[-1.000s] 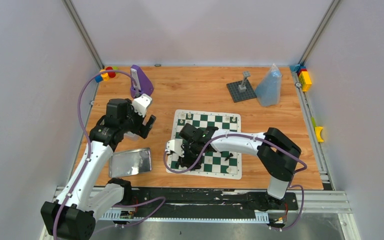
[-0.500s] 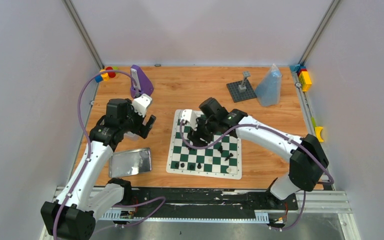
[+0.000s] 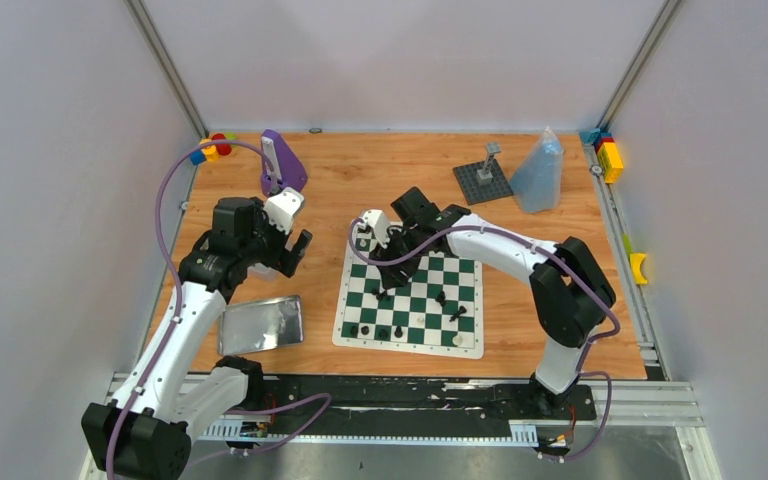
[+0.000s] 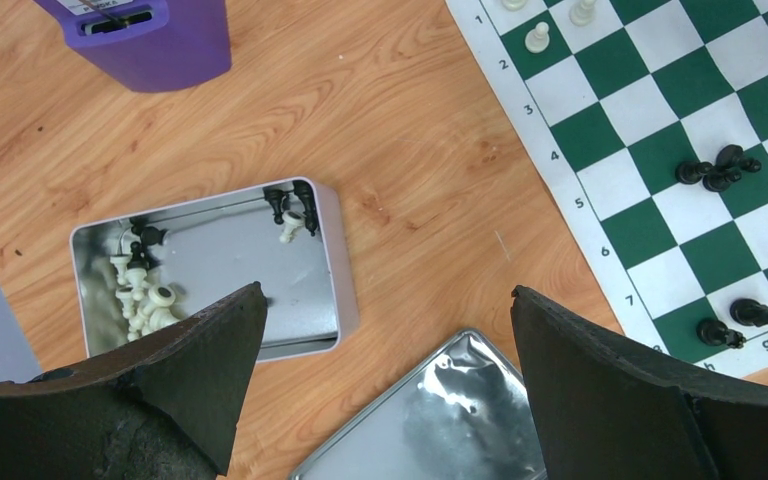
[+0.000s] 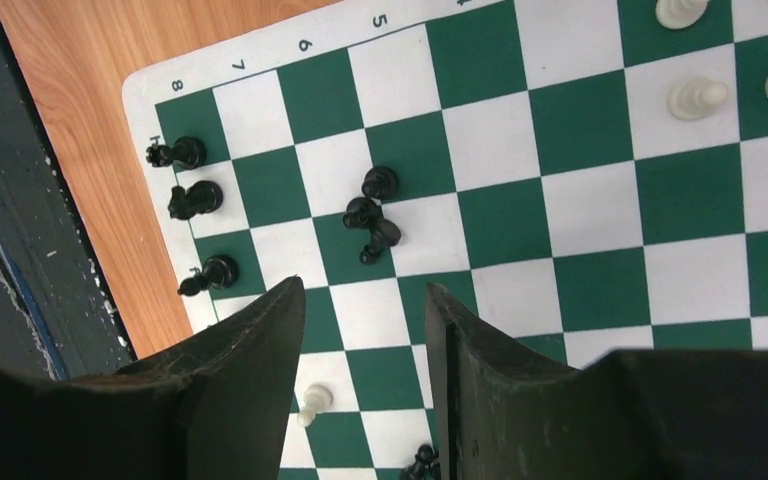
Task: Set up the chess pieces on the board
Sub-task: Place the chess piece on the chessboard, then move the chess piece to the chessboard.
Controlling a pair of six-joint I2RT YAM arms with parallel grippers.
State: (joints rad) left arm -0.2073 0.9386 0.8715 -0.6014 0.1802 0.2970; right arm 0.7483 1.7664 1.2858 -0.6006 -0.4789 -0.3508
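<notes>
Half-open and empty, the right end effector [image 5: 362, 292] is poised where clustered black plastic chess pieces [image 5: 362, 212] could be toppled by a stray finger.

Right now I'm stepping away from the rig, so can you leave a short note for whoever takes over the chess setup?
Left tool: open and empty, above the open tin and its lid, beside the board.
Right tool: jaws apart, nothing between them, above the board.
Done: a few black pieces sit along one board edge, and a few white pieces near the opposite edge.
Left: a black cluster mid-board, at least one on its side, needs placing. The spare pieces in the tin have to go out too.
</notes>
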